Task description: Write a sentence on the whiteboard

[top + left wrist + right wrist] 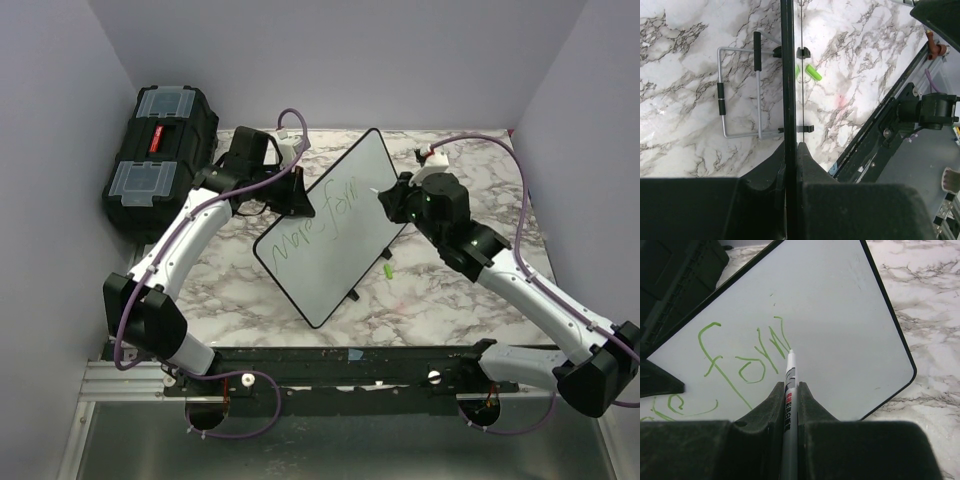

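1. At the bottom of the top view, both arm bases sit on a dark rail [350, 365] along the near edge of the marble-patterned table [450, 300].
2. A small green cylinder [387, 270] lies on the table just beside the lower right edge of the whiteboard [345, 250]. In the left wrist view it lies at upper centre, close to the board's thin black rim.
3. The whiteboard fills the middle of the top view, turned diagonally. One rounded corner points toward the rail and the opposite one toward the far wall.
4. In the left wrist view the board is seen edge-on as a dark vertical line. A wire stand [740, 95] with black sleeves lies on the marble to its left.
5. The sentence [325, 228] runs in thin green handwriting across the board's white face; not every letter is legible.
6. The left gripper [298, 195] is pinched onto the board's upper left edge, fingers pressed against both faces.
7. The right gripper [790, 385] is clamped on a marker [790, 372]. Its tip is just off the board, near the end of the green strokes.
8. A black toolbox [160, 150] with clear lid compartments sits at the upper left, against the far wall.
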`<state>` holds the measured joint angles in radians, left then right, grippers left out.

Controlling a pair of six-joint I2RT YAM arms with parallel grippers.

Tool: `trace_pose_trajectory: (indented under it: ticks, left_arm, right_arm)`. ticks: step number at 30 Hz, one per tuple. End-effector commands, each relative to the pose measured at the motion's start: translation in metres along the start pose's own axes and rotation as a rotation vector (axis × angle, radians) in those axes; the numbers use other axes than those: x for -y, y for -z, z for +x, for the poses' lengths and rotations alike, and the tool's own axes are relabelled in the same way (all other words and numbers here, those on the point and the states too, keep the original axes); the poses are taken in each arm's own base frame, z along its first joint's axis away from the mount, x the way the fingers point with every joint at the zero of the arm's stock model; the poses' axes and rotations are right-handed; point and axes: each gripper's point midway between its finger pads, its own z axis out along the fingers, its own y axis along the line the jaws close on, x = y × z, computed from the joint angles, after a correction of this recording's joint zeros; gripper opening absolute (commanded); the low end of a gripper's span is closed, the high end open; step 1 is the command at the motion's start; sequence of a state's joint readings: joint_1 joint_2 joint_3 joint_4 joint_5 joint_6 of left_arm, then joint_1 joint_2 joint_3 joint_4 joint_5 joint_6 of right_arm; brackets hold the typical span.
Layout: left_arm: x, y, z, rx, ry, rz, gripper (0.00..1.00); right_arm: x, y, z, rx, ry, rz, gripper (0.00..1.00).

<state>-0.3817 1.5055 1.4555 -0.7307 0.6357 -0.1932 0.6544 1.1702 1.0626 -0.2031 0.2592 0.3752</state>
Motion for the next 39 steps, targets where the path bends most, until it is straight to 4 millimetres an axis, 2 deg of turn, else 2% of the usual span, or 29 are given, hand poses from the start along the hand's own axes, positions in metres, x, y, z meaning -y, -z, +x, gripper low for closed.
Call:
trace_pose_trajectory:
  ticks: [1, 12, 15, 18, 24, 32, 39]
  left_arm:
    - [-0.004, -0.016, 0.018, -0.09, -0.098, -0.037, 0.0]
    - [0.003, -0.009, 0.013, -0.089, -0.127, -0.073, 0.0]
    - [0.0, -0.01, 0.015, -0.091, -0.136, -0.077, 0.0]
    - [-0.004, -0.012, 0.019, -0.096, -0.141, -0.085, 0.0]
    - [-0.006, -0.016, 0.025, -0.092, -0.147, -0.074, 0.0]
    - [-0.003, -0.015, 0.024, -0.079, -0.154, -0.059, 0.0]
    - [-0.002, -0.013, 0.024, -0.068, -0.162, -0.06, 0.0]
  right_arm:
    - [0.004, 0.008, 0.001, 0.004, -0.001, -0.023, 0.01]
    - [0.015, 0.017, 0.002, 0.01, -0.037, -0.055, 0.01]
    - [0.012, 0.02, 0.0, 0.014, -0.059, -0.108, 0.01]
    - [0.017, 0.02, 0.0, 0.009, -0.083, -0.114, 0.01]
    - [0.023, 0.025, 0.009, -0.018, -0.128, -0.177, 0.01]
    - [0.041, 0.026, 0.015, -0.039, -0.24, -0.243, 0.01]
    - [0.04, 0.022, 0.024, -0.057, -0.267, -0.265, 0.01]
